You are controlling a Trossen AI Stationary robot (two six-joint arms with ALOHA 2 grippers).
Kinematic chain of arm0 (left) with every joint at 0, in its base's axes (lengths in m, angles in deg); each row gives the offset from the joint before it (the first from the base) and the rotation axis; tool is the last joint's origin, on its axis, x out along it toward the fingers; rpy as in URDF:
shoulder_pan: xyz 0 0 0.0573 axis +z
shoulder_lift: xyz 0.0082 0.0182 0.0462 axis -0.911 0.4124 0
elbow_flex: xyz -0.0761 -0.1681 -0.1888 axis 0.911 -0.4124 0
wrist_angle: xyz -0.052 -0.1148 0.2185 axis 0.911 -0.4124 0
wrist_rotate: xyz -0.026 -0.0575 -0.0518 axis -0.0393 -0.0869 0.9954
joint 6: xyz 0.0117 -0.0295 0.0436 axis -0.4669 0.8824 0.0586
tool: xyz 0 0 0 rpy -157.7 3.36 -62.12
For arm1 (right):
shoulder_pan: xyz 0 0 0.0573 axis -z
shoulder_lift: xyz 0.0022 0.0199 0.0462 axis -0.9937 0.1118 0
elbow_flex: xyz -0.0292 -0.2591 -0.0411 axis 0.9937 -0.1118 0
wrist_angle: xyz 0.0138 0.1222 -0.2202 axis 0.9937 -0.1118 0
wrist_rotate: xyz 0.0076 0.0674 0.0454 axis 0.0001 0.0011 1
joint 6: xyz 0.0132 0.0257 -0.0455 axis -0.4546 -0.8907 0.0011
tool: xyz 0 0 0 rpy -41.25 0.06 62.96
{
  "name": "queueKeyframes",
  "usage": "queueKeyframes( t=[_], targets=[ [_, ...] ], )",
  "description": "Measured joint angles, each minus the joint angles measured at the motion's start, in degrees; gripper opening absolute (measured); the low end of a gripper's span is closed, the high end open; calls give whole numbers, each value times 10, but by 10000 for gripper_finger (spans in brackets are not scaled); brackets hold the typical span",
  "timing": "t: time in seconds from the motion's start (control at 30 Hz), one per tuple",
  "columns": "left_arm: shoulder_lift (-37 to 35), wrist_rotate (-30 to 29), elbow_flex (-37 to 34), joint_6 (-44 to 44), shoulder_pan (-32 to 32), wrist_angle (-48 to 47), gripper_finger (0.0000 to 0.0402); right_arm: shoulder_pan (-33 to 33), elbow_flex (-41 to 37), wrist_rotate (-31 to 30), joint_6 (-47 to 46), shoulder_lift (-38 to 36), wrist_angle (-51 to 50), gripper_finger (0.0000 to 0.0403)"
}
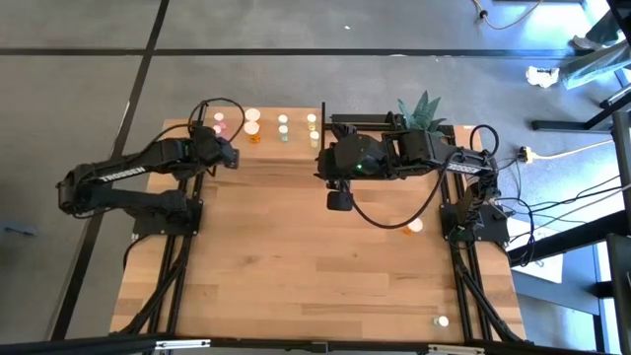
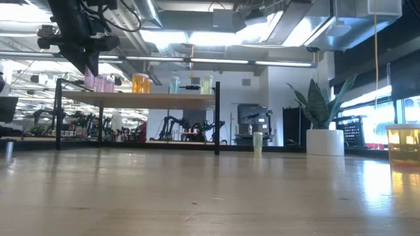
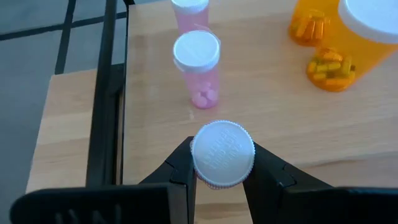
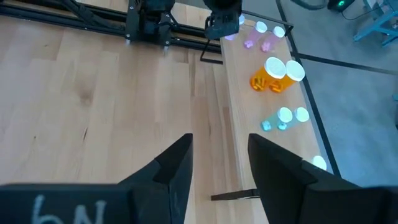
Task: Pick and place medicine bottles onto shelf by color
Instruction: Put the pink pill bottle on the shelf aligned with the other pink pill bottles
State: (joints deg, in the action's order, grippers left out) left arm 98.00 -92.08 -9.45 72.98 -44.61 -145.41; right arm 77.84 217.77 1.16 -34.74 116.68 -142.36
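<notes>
The light-wood shelf (image 1: 258, 133) with black posts stands at the table's far edge. On it stand pink bottles (image 3: 198, 65), orange bottles (image 3: 333, 43), green bottles (image 4: 283, 118) and two yellowish ones (image 2: 207, 84), all white-capped. My left gripper (image 3: 221, 171) hovers over the shelf's left end, shut on a white-capped medicine bottle (image 3: 222, 154) whose body looks pink in the low view (image 2: 88, 78). My right gripper (image 4: 219, 165) hangs open above the table, near the shelf's right end (image 1: 338, 200), with nothing between its fingers. My left gripper pinches the bottle between its two fingers on opposite sides, just under the white cap (image 3: 222, 149). The fingers slant down from the table's near side toward the shelf. The bottle stands upright with its cap up, clear of the shelf board.
A potted plant in a white pot (image 2: 325, 141) stands right of the shelf at the far edge. An orange bottle (image 1: 412, 227) and another white-capped one (image 1: 443, 320) stand on the table's right side. Bare tabletop (image 1: 296, 266) lies in the middle and near side.
</notes>
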Motion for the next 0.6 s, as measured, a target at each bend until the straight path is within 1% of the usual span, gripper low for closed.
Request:
queueKeyframes(
  t=[0.23,0.6],
  targets=[
    [2,-12,0,21,1,-1,84,0,0,0,0,0,0,156],
    [21,1,0,35,23,5,84,0,0,0,0,0,-1,156]
  ],
)
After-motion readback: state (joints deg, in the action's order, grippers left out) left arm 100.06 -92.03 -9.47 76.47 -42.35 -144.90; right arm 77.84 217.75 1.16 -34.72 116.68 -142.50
